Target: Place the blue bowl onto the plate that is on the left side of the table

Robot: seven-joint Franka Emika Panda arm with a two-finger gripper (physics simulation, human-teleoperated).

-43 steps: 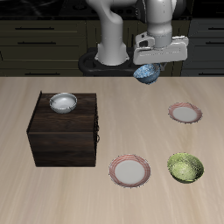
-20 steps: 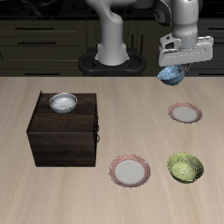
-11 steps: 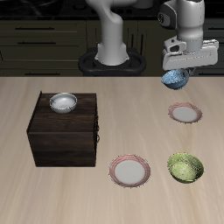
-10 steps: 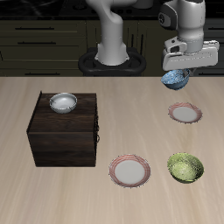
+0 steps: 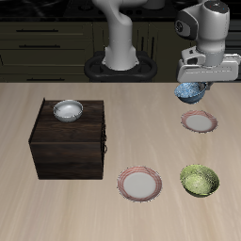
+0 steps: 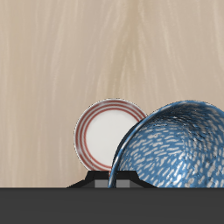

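Since the earlier frame the claw (image 5: 194, 85) has moved sideways and slightly lower — it grips the blue bowl (image 5: 191, 91) by its rim, in the air, just behind the plate (image 5: 199, 120) on the desk (image 5: 56, 202).

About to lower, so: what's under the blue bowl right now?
The plate lies on the table below the blue bowl, which covers one side of it. The hand holds the bowl aloft.

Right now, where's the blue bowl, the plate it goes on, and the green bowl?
blue bowl (image 5: 191, 91), exterior view, speckled outer side.
plate (image 5: 199, 120), exterior view, pale centre.
green bowl (image 5: 199, 180), exterior view, inside.
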